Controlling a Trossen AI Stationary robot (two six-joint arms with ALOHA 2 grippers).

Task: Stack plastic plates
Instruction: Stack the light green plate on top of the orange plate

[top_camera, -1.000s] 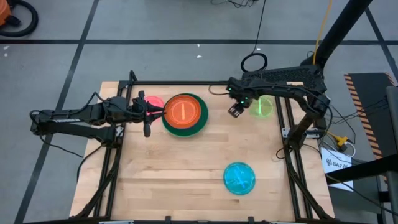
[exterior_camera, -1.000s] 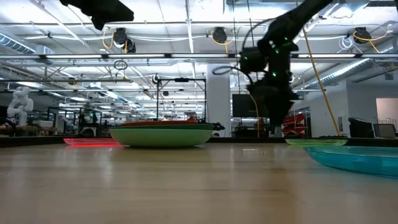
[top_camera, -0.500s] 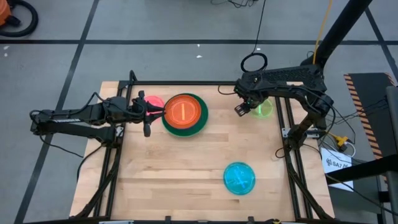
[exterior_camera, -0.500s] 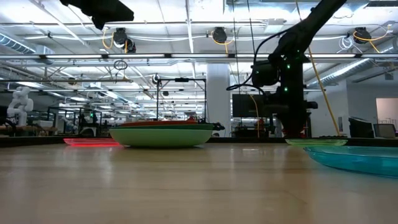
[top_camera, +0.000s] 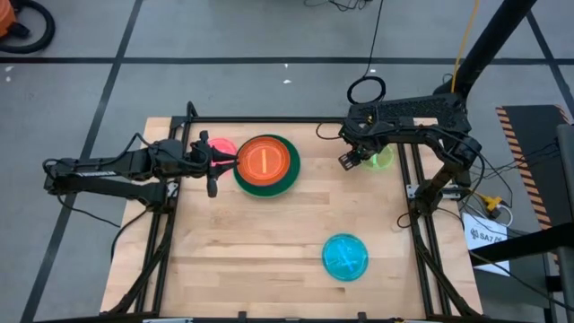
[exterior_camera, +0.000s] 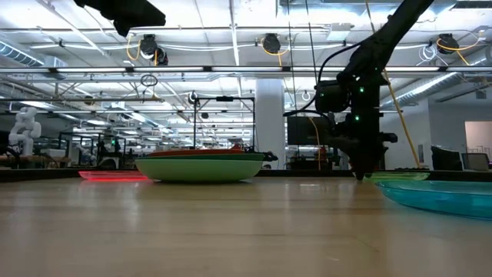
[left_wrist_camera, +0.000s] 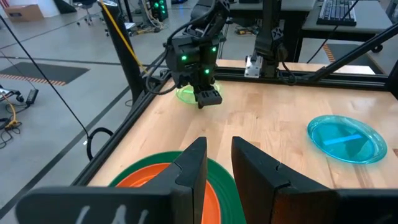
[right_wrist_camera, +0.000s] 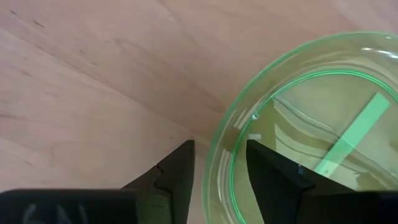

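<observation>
Straddling the rim of a lime plate (right_wrist_camera: 323,124), the right pincer (right_wrist_camera: 221,163) stands released, one finger inside the rim and one outside, not yet clenched. Well off to its side, the stack (top_camera: 266,164) shows orange over dark green; the left pincer (left_wrist_camera: 217,165) hangs over it, parted, grasping nothing. Pink (top_camera: 221,148) and blue (top_camera: 345,257) plates remain loose. Only the wrist view reveals the straddle.

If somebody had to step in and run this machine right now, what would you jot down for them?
Right gripper: open, down at the rim of the lime plate at the table's back right, one finger on each side of the rim, not closed.
Left gripper: empty, waiting beside the stack, orange plate on top, dark green beneath.
Pink plate lies behind the left gripper; blue plate sits front right.
Left: lime, pink and blue plates.
</observation>
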